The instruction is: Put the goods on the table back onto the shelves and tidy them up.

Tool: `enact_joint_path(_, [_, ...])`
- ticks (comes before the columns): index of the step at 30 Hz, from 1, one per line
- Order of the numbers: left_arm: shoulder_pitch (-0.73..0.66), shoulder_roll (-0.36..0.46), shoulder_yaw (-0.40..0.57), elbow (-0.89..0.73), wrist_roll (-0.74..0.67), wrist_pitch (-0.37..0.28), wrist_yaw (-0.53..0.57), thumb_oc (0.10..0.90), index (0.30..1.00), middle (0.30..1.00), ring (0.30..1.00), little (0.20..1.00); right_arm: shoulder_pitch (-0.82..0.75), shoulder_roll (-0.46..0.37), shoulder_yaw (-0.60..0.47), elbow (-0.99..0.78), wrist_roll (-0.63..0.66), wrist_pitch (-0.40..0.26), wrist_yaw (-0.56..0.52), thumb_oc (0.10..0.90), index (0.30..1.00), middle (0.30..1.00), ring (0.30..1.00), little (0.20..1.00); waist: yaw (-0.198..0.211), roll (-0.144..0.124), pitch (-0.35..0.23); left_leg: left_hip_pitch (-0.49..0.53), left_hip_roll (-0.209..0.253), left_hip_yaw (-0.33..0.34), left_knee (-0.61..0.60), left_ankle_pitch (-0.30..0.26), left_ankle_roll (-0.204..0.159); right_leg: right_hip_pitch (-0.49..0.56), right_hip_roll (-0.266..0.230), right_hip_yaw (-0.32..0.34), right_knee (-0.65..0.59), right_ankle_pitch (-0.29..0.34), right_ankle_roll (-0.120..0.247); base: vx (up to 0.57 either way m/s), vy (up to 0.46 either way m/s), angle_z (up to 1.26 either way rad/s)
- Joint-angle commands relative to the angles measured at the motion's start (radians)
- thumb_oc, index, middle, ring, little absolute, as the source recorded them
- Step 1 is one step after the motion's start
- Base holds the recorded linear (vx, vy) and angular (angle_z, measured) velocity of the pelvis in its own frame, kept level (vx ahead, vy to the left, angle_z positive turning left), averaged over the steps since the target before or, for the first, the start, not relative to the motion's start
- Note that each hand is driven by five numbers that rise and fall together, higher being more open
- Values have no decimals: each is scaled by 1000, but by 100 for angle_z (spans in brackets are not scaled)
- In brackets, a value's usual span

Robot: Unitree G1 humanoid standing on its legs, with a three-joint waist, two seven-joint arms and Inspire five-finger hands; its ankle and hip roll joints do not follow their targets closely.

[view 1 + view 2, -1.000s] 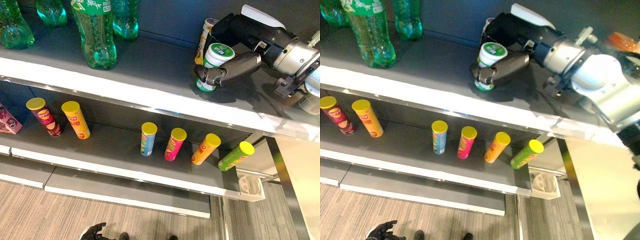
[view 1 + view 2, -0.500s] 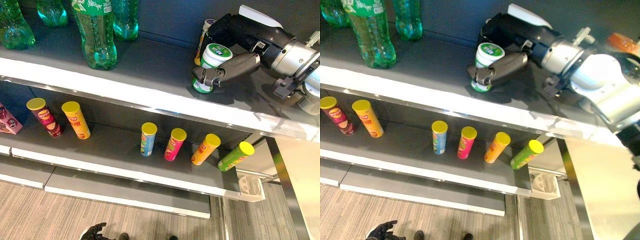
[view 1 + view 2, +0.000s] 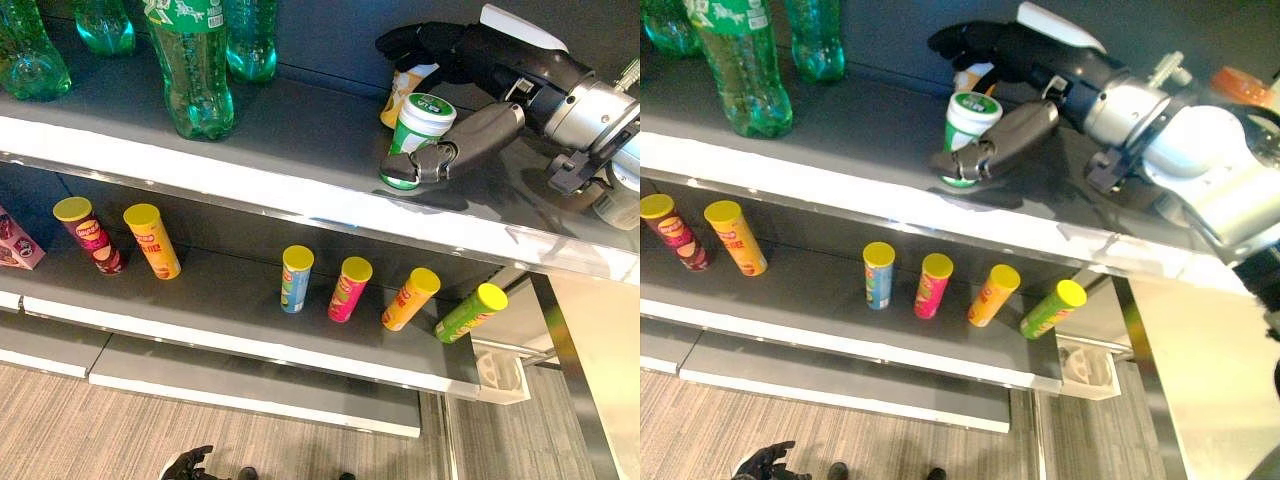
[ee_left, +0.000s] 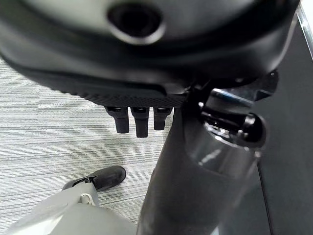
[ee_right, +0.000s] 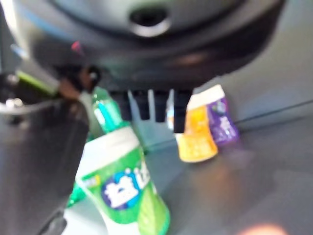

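A three-level store shelf seen from above. On the dark top shelf (image 3: 290, 130) stands a green and white canister (image 3: 410, 135) with a white lid, upright, near the front edge. The robot's right hand (image 3: 455, 60) reaches in from the right with its fingers spread open above and behind the canister, while the thumb lies low along the canister's front side, close to or touching it; nothing is pinched. This looks like a release: the canister appears to be set on the shelf and the hand opened to let it stand alone.

Just behind the canister, under the fingers, are an orange tub and a purple tub (image 5: 203, 127) side by side (whether they lean on the back wall cannot be told). Well apart to the left stand green bottles (image 3: 190, 65), grouped at that end of the shelf, probably sorted by kind.

The middle shelf (image 3: 230, 300) holds a spaced row of tall snack tubes (image 3: 296, 277) with yellow lids, the rightmost, a green tube (image 3: 470, 312), leaning hardest. No container is open, so contents stay unseen.

The left hand (image 4: 139, 120) hangs over grey carpet (image 4: 44, 122), fingers relaxed, holding nothing.
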State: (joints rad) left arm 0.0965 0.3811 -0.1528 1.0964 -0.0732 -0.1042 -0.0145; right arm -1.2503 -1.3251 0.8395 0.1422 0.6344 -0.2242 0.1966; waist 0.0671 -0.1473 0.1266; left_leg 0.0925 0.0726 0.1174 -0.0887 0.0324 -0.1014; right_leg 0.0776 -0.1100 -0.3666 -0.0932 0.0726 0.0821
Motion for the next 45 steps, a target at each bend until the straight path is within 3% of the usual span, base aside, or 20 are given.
enact_joint_path(1, [-12, 46, -34, -11, 20, -29, -14, 800, 900, 900, 900, 900, -126, -42, -115, 61, 78, -62, -83, 800, 900, 900, 900, 900, 19, -62, -46, 8, 11, 58, 1, -75, -4, 24, -152, -14, 20, 61, 158, 0, 0, 0])
enact_joint_path(8, [-9, 45, -17, -10, 16, -34, -5, 800, 900, 900, 900, 900, -41, -97, -333, 52, 143, -116, -127, 800, 900, 900, 900, 900, -3, -56, -58, 10, 10, 65, 1, -83, -1, 19, -153, -6, 18, 67, 163, -3, 4, -2])
enact_joint_path(15, [-9, 48, -10, -11, 12, -36, -4, 800, 900, 900, 900, 900, 5, -128, -408, 57, 157, -125, -136, 800, 900, 900, 900, 900, -16, -58, -64, 18, 8, 74, 1, -91, 1, 14, -153, 7, 17, 72, 167, -3, 6, -1])
enact_joint_path(20, [-11, 42, -1, -13, 16, -39, -4, 800, 900, 900, 900, 900, 112, -142, -534, 24, 148, -137, -149, 800, 900, 900, 900, 900, -32, -52, -65, 23, 5, 84, 1, -97, 7, 4, -154, 26, 16, 80, 171, -15, 40, -15])
enact_joint_path(26, [-11, 36, 12, -22, 40, -43, -10, 800, 900, 900, 900, 900, 401, -130, -840, -78, 133, -157, -162, 800, 900, 900, 900, 900, -78, -45, -61, 21, -11, 99, 1, -103, 24, -28, -167, 72, 30, 141, 180, -28, 69, -18])
enact_joint_path(27, [-11, 39, 10, -25, 45, -43, -13, 800, 900, 900, 900, 900, 492, -116, -928, -106, 126, -157, -162, 800, 900, 900, 900, 900, -83, -47, -60, 19, -12, 103, 1, -103, 28, -38, -169, 79, 36, 150, 180, -40, 97, -9])
enact_joint_path(29, [-12, 37, 14, -40, 56, -46, -22, 800, 900, 900, 900, 900, 620, -86, -1059, -149, 115, -157, -164, 800, 900, 900, 900, 900, -120, -36, -50, 16, -16, 114, 1, -106, 36, -64, -172, 106, 53, 180, 180, -55, 110, -19])
enact_joint_path(30, [-14, 46, 8, -41, 57, -45, -22, 800, 900, 900, 900, 900, 673, -79, -1110, -164, 113, -155, -164, 800, 900, 900, 900, 900, -111, -43, -50, 15, -16, 115, 1, -106, 37, -67, -172, 107, 54, 181, 180, -83, 115, -30])
enact_joint_path(31, [-18, 51, 9, -53, 62, -48, -27, 800, 900, 900, 900, 900, 753, -59, -1191, -174, 104, -160, -177, 800, 900, 900, 900, 900, -136, -40, -40, 11, -16, 129, 1, -106, 41, -88, -172, 125, 55, 205, 180, -82, 76, -38])
enact_joint_path(33, [-23, 67, 2, -68, 66, -48, -33, 800, 900, 900, 900, 900, 831, -40, -1269, -201, 100, -160, -182, 800, 900, 900, 900, 900, -142, -41, -28, 17, -6, 163, 1, -112, 39, -111, -168, 128, 49, 245, 180, -148, 35, -91])
enact_joint_path(34, [-24, 88, 2, -90, 74, -45, -37, 800, 900, 900, 900, 900, 867, -31, -1304, -206, 98, -159, -191, 800, 900, 900, 900, 900, -147, -35, -15, 10, 24, 212, 1, -99, 34, -139, -167, 112, 36, 279, 180, -219, -49, -108])
enact_joint_path(38, [-34, 108, 0, -100, 68, -37, -28, 800, 900, 900, 900, 900, 853, -42, -1317, -183, 95, -170, -219, 800, 900, 900, 900, 900, -139, -6, -16, -23, 71, 274, 1, -68, 34, -122, -194, 49, 89, 209, 180, -208, -1, -105])
enact_joint_path(41, [-31, 121, 1, -118, 44, -32, -21, 800, 900, 900, 900, 900, 781, -45, -1276, -132, 78, -166, -261, 800, 900, 900, 900, 900, -111, 8, -41, -51, 98, 323, 3, -57, 36, -66, -234, 13, 207, 157, 180, -177, -2, -83])
enact_joint_path(43, [-24, 125, 3, -124, 36, -31, -18, 800, 900, 900, 900, 900, 752, -40, -1249, -119, 62, -167, -276, 800, 900, 900, 900, 900, -100, 7, -48, -56, 105, 340, 5, -52, 35, -54, -243, 4, 230, 153, 180, -124, -90, -92])
enact_joint_path(45, [-14, 136, 14, -122, 16, -27, -6, 800, 900, 900, 900, 900, 702, -39, -1193, -74, 4, -149, -323, 800, 900, 900, 900, 900, -65, -16, -71, -82, 125, 398, 10, -20, 27, 2, -258, -61, 234, 187, 180, -282, -315, -110])
